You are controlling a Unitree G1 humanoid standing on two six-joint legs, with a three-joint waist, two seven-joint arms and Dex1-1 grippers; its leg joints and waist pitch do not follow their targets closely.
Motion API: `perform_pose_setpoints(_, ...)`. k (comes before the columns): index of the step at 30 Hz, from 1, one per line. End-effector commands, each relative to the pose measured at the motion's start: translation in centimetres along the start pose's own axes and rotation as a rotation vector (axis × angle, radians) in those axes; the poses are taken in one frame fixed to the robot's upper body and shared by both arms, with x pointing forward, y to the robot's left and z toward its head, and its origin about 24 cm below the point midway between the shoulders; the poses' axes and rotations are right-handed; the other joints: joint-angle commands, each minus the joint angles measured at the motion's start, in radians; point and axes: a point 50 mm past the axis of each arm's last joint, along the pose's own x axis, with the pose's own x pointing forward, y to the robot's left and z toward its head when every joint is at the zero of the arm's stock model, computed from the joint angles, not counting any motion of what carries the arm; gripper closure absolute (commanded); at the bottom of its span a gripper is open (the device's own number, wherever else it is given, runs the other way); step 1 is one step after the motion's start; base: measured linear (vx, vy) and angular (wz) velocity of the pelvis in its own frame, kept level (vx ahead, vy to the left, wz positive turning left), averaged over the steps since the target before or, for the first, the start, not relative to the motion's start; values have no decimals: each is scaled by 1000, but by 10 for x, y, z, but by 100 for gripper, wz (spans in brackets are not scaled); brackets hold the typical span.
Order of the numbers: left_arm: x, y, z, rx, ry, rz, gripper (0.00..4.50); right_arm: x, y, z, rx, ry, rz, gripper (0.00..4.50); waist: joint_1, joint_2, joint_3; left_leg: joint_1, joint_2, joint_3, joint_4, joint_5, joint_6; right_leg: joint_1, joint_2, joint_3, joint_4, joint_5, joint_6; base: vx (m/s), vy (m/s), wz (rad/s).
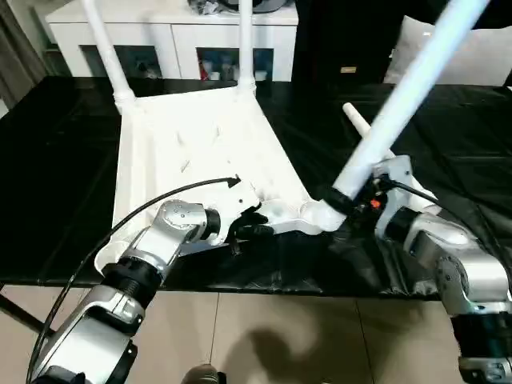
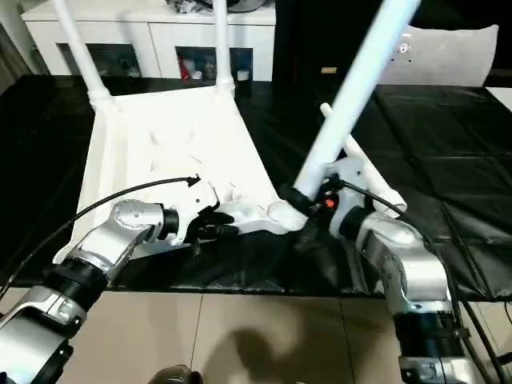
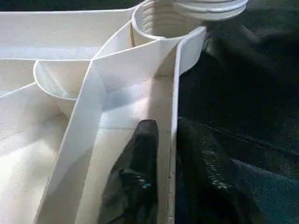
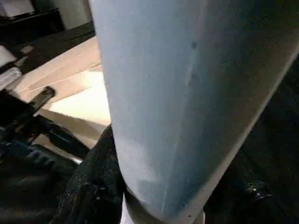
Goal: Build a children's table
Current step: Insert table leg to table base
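Left wrist view: left hand [image 3: 163, 168] pinches table's [image 1: 200, 136] thin ribbed rim; right wrist view: right hand [image 1: 352, 200] grips smooth tapering leg [image 1: 400, 104].

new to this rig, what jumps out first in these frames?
The big white leg slanting up from the near corner socket of the upturned table top, gripped low down by the right gripper. Next, the left gripper pinching the top's near edge wall, one finger inside and one outside. Two legs already stand in the far corners, and another lies on the black cloth.
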Motion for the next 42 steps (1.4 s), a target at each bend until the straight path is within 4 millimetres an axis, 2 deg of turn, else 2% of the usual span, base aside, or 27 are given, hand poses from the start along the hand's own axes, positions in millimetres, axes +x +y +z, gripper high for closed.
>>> perform_pose_setpoints(1,-1,-1,-10,16,79,-41,385,10,0,12,-63,25,61,264,-3,-7,-74,21,27,-4,-69,-185,-12,52,-73,36,-82,-99,-202,0,0,0)
perform_pose_setpoints(2,-1,-2,-11,20,86,-46,403,11,-1,13,-69,29,69,264,-7,-9,-73,20,25,-3,-69,-186,-12,52,-71,35,-83,-101,-206,0,0,0)
perform_pose_setpoints(4,-1,-1,-12,32,98,-48,409,17,-1,15,-79,51,100,264,-8,-9,-72,20,26,-1,-67,-191,-10,52,-74,37,-84,-110,-209,0,0,0)
perform_pose_setpoints(6,-2,-1,-11,37,92,-47,416,20,-2,15,-87,71,112,264,-6,-12,-73,21,28,0,-67,-173,-5,52,-73,38,-81,-87,-213,0,0,0)
perform_pose_setpoints(7,-2,0,-9,39,83,-48,439,22,-2,15,-93,88,123,264,-5,-11,-75,21,28,-1,-66,-163,-2,52,-73,36,-79,-70,-219,0,0,0)
perform_pose_setpoints(8,-3,0,-8,41,77,-50,439,23,-2,15,-91,94,129,264,-4,-11,-76,21,27,0,-65,-158,0,52,-72,36,-77,-60,-222,0,0,0)
perform_pose_setpoints(9,-5,-5,-5,86,49,-94,445,27,-4,12,-71,108,140,264,-2,-16,-77,20,29,-1,-65,-149,6,55,-76,35,-74,-44,-231,0,0,0)
perform_pose_setpoints(10,-6,-5,-4,94,46,-101,449,27,-4,12,-67,109,141,264,-4,-15,-77,17,27,-1,-65,-146,8,56,-75,35,-74,-42,-230,0,0,0)
perform_pose_setpoints(12,-7,-12,-2,132,26,-141,450,29,-5,4,-54,159,178,264,-7,-19,-77,19,30,1,-65,-138,14,53,-75,35,-72,-32,-235,0,0,0)
perform_pose_setpoints(13,-7,-13,-2,150,22,-143,450,28,-5,0,-59,183,192,264,-6,-16,-76,19,31,2,-64,-142,18,51,-74,35,-74,-32,-235,0,0,0)
perform_pose_setpoints(14,-7,-13,-2,150,22,-143,450,28,-5,0,-59,183,192,264,-5,-21,-76,20,31,3,-64,-141,20,52,-74,36,-74,-32,-234,0,0,0)
perform_pose_setpoints(16,-10,-17,-2,195,28,-164,450,29,-5,-4,-59,211,209,264,-2,-20,-75,20,31,3,-64,-137,24,52,-74,35,-73,-45,-227,0,0,0)
perform_pose_setpoints(17,-11,-19,-2,201,31,-177,450,29,-5,-5,-56,220,220,264,-2,-24,-74,20,31,5,-66,-145,23,51,-74,35,-76,-65,-222,0,0,0)
perform_pose_setpoints(20,-12,-21,-2,208,29,-186,450,28,-4,-8,-49,251,251,264,-3,-20,-74,22,34,3,-68,-156,17,49,-75,35,-76,-87,-219,0,0,0)
perform_pose_setpoints(21,-13,-22,-1,212,28,-188,450,27,-3,-10,-43,268,282,264,-4,-23,-73,23,34,4,-68,-160,16,47,-72,35,-77,-86,-217,0,0,0)
perform_pose_setpoints(22,-13,-23,-2,215,29,-189,450,27,-2,-11,-41,274,294,264,-3,-21,-73,24,34,3,-70,-171,13,47,-73,35,-78,-94,-218,0,0,0)
perform_pose_setpoints(27,-11,-26,0,250,27,-198,450,26,0,-18,-44,319,343,264,-2,-25,-73,25,34,2,-72,-198,1,46,-74,36,-80,-112,-213,0,0,0)
perform_pose_setpoints(30,-11,-29,6,250,-5,-192,450,27,-6,-20,8,287,320,264,-2,-26,-72,27,34,2,-74,-216,-6,46,-74,35,-83,-132,-213,0,0,0)
perform_pose_setpoints(34,-10,-26,6,225,-20,-148,450,24,-9,-24,83,236,296,264,-2,-26,-74,28,34,2,-74,-214,-4,46,-73,36,-83,-114,-220,0,0,0)
perform_pose_setpoints(35,-10,-24,5,210,-24,-126,450,21,-9,-28,122,205,284,264,0,-22,-74,27,34,1,-74,-213,-5,46,-73,35,-82,-113,-220,0,0,0)
perform_pose_setpoints(37,-10,-24,5,204,-25,-118,450,20,-10,-29,137,193,279,264,0,-25,-74,28,34,1,-75,-222,-5,47,-73,35,-84,-122,-218,0,0,0)
perform_pose_setpoints(38,-10,-23,4,195,-28,-111,450,17,-10,-33,164,168,269,264,1,-25,-72,31,35,2,-77,-231,-6,44,-73,35,-87,-134,-217,0,0,0)
perform_pose_setpoints(40,-10,-25,2,184,-27,-114,450,11,-11,-41,207,128,243,264,2,-18,-72,31,35,0,-79,-250,-11,45,-76,36,-90,-159,-212,0,0,0)
perform_pose_setpoints(41,-10,-25,2,184,-27,-114,450,11,-11,-42,208,127,243,264,2,-21,-72,32,36,0,-81,-261,-11,45,-76,35,-92,-166,-210,0,0,0)
perform_pose_setpoints(42,-9,-26,0,181,-22,-118,450,4,-9,-52,223,94,222,264,1,-23,-72,30,35,-1,-82,-260,-12,48,-76,34,-91,-167,-209,0,0,0)
